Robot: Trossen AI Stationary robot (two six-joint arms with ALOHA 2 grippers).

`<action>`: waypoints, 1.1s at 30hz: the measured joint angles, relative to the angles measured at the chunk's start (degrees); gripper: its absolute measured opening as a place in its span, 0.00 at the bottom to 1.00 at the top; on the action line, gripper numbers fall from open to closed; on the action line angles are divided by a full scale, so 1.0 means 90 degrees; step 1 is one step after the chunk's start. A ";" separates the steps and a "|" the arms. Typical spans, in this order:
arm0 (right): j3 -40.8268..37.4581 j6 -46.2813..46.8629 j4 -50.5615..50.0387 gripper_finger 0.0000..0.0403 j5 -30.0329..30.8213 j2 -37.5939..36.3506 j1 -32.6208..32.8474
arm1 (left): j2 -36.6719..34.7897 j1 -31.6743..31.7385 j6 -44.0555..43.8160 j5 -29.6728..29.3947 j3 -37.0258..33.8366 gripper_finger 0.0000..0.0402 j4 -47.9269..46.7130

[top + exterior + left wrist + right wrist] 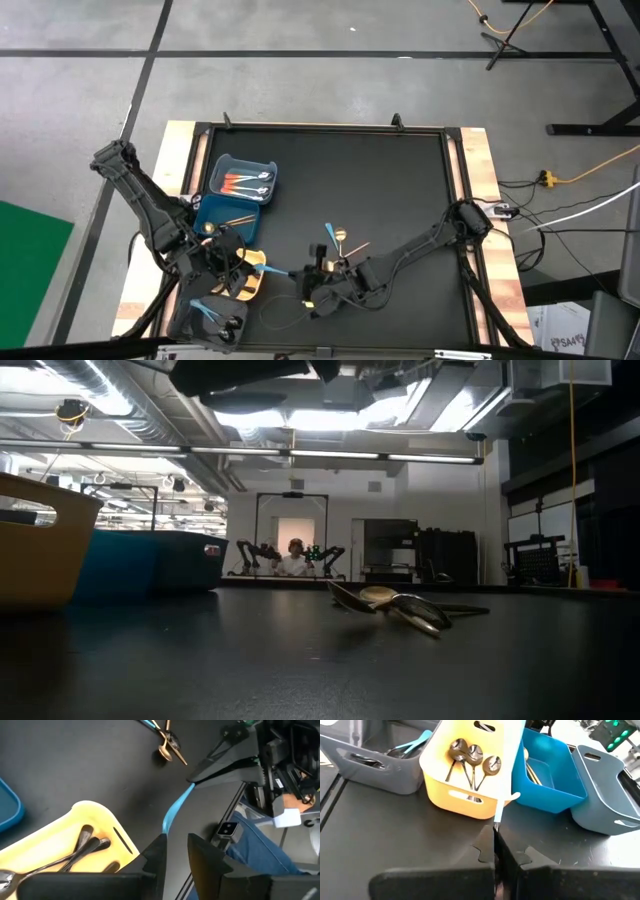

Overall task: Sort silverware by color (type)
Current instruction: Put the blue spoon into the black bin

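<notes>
Black matting is covering my table, and a light blue utensil is bridging my two grippers above it. I'm pinching one end with the right gripper, fingers fully closed on it, while the left gripper, fingers narrowly parted, is taking the other end, apparently a handover toward the grey bin already holding blue pieces. Black spoons are lying in the yellow bin; gold pieces are waiting mid-table.

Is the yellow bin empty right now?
No, the yellow bin holds three dark spoons lying together inside it.
</notes>
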 joint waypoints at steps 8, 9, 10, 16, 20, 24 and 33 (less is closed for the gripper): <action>0.0000 -0.0033 -0.0029 0.00 0.0000 0.0000 0.0000 | 0.0001 0.0008 0.0001 0.0021 0.0000 0.18 -0.0008; 0.0000 -0.0035 -0.0055 0.00 0.0000 0.0000 0.0000 | 0.0000 0.0008 0.0001 0.0037 0.0000 0.18 -0.0008; 0.0000 -0.0035 -0.0079 0.00 0.0002 0.0000 0.0000 | 0.0002 0.0008 0.0002 0.0045 0.0000 0.18 -0.0008; 0.0000 -0.0036 -0.0114 0.00 0.0002 -0.0002 -0.0004 | 0.0002 0.0008 0.0002 0.0046 0.0000 0.18 -0.0008; 0.0002 -0.0036 -0.0157 0.00 0.0002 -0.0002 -0.0004 | 0.0002 0.0008 0.0049 0.0049 0.0000 0.18 -0.0009; 0.0002 -0.0035 -0.0237 0.00 0.0001 -0.0005 -0.0004 | 0.0002 0.0008 0.0051 0.0056 0.0000 0.18 -0.0013; 0.0002 -0.0037 -0.0224 0.00 -0.0125 -0.0007 0.0033 | 0.0002 0.0008 0.0053 0.0063 0.0000 0.18 -0.0022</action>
